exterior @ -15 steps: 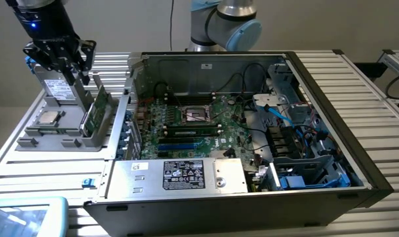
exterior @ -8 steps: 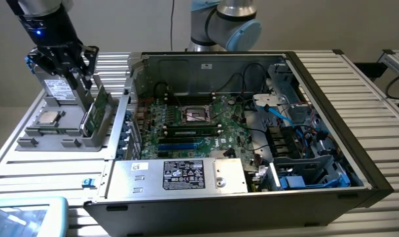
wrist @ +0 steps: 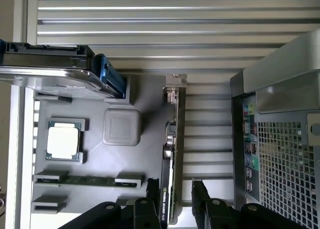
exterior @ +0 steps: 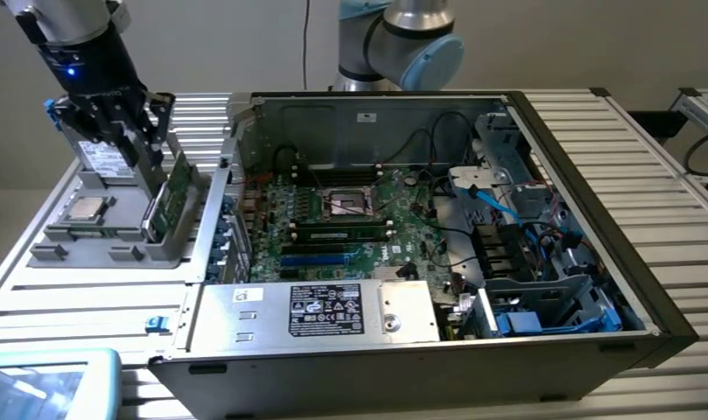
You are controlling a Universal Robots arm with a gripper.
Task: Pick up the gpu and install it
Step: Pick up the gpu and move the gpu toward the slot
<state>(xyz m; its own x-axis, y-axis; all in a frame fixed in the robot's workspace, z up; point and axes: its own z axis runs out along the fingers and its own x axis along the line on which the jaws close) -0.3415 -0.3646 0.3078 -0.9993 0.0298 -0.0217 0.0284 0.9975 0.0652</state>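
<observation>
Wrist view, nearest: the gripper (wrist: 175, 187) with its fingers (wrist: 152, 189) part open, one on each side of the gpu (wrist: 174, 139), not clamped on it. The gpu stands on edge in a grey holder tray (wrist: 145, 114), its silver bracket at the end away from the fingers, beside a processor chip (wrist: 63, 140), a memory stick (wrist: 85, 179) and a silver drive (wrist: 47, 64). Exterior view, beyond: the tray lies on the slatted table (exterior: 634, 157) to the exterior view's left of the open computer case (exterior: 564, 346).
</observation>
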